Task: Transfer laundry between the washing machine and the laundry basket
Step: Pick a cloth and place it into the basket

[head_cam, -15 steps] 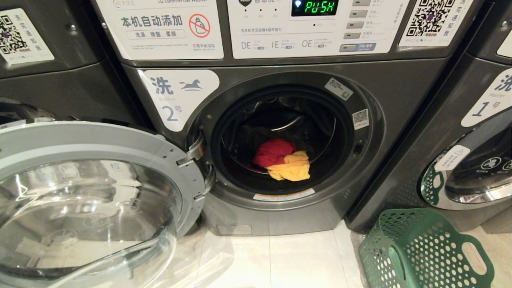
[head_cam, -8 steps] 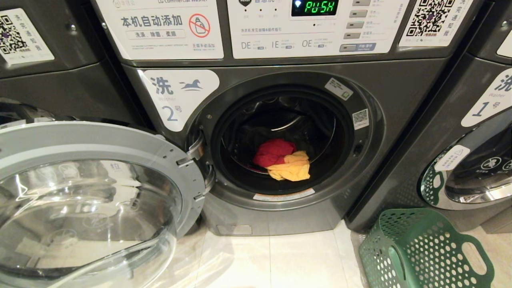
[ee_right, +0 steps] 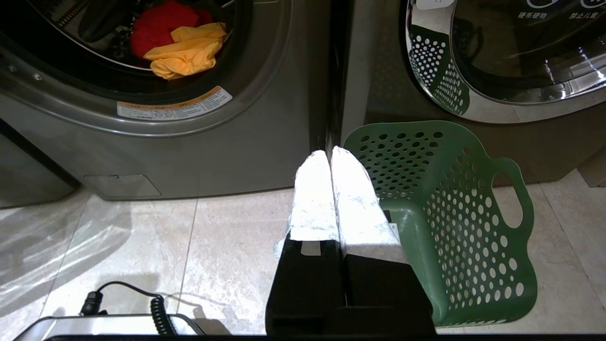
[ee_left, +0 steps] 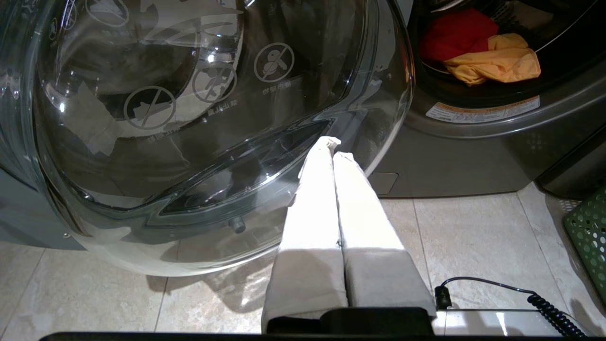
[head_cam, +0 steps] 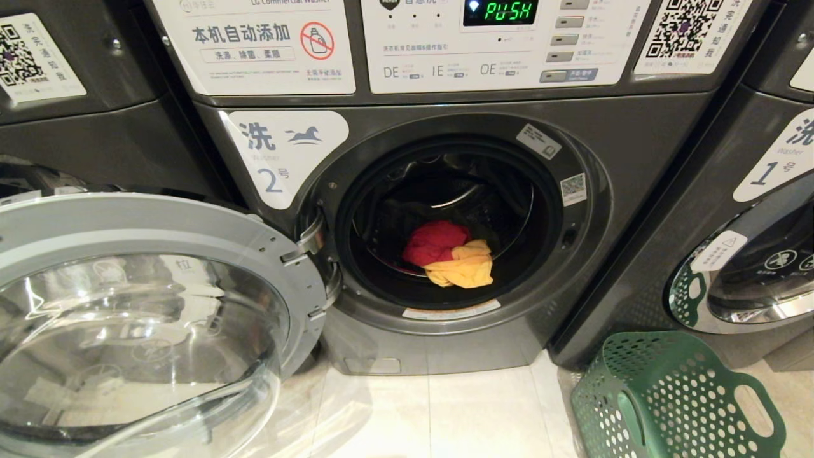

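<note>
The dark grey front-loading washing machine [head_cam: 445, 210] bearing the white label "2" stands with its round chrome-rimmed glass door [head_cam: 146, 318] swung fully open on the robot's left. The green display [head_cam: 500, 11] on its panel reads "PUSH".

Inside the drum lie two garments: a crumpled red cloth garment [head_cam: 434, 242] towards the back, and a crumpled yellow-orange cloth garment [head_cam: 463, 267] in front of it, the two touching. Both rest on the drum floor near the opening. No third garment can be made out in the drum.

The green plastic laundry basket [head_cam: 674, 397], pierced with round holes and fitted with loop handles, sits on the pale tiled floor [head_cam: 458, 413] to the right of the washing machine, in front of the like machine labelled "1" [head_cam: 731, 222]. The visible part of its interior holds nothing.

The left gripper [ee_left: 330, 144] hangs low just in front of the open glass door, its white-wrapped fingers pressed together and grasping nothing. The right gripper [ee_right: 328, 154] hangs low beside the basket's near rim, fingers likewise pressed together and empty. A coiled black cable [ee_left: 544, 303] lies on the robot's base below.
</note>
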`<state>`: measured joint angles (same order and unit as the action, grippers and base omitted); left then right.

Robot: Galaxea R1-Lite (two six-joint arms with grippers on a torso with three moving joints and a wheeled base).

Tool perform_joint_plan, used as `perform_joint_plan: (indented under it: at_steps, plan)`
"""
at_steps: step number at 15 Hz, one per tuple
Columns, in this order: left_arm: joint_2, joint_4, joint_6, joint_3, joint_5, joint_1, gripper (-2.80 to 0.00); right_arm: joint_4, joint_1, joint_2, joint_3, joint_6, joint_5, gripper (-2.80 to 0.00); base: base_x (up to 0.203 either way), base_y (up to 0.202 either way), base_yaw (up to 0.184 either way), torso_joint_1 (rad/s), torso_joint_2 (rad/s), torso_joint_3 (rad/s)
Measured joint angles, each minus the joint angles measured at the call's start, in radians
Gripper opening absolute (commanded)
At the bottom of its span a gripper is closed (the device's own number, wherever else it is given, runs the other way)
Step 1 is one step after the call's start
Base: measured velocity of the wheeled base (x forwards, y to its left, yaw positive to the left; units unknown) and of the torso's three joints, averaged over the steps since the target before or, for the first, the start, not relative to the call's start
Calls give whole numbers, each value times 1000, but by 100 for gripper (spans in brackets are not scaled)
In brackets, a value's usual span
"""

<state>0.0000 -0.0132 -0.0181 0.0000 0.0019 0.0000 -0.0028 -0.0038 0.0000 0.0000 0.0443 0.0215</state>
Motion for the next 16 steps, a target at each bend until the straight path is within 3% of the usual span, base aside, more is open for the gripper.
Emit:
perform_joint_plan:
  at_steps: [16]
  plan:
    - [0,0,0,0,0,0,-280,0,0,0,0,0,1,-280,0,0,0,0,0,0]
